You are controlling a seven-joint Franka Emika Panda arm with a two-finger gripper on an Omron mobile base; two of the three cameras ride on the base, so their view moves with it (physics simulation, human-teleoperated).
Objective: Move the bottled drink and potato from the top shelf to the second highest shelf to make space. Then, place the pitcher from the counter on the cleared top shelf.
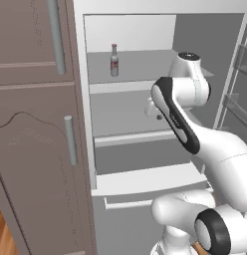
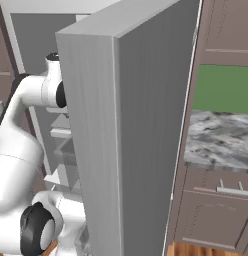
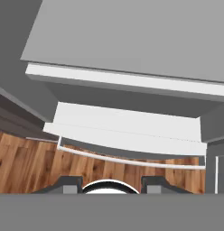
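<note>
- Closest to the lens, in the lower right of the left base view, is the arm [image 1: 175, 117]. It bends up and reaches into the open fridge.
- At the bottom of the hand view, the gripper [image 3: 109, 182] has its two dark tips apart, and I see no thing between them. I judge it released and grasping nothing.
- Beyond the tips, this view looks down over white shelf fronts to the wood floor [image 3: 23, 162], so the hand points downward and not at the bottle.
- In the upper middle of the left base view, the bottle [image 1: 114, 60] stands upright on the top shelf [image 1: 145, 64], near its left end. Its long axis is vertical and its cap is up.
- The wrist seems to be at the level of the second shelf [image 1: 120, 113], one level lower and more to the right in the frame.
- For the coming move, the bottle lies up and to the left of the hand. I think the hand must rise, turn level and come at the bottle from the side.
- Where the potato lies I cannot tell.
- In the right base view, the fridge door [image 2: 136, 130] covers the middle, and the counter [image 2: 221, 140] is at the right.
</note>
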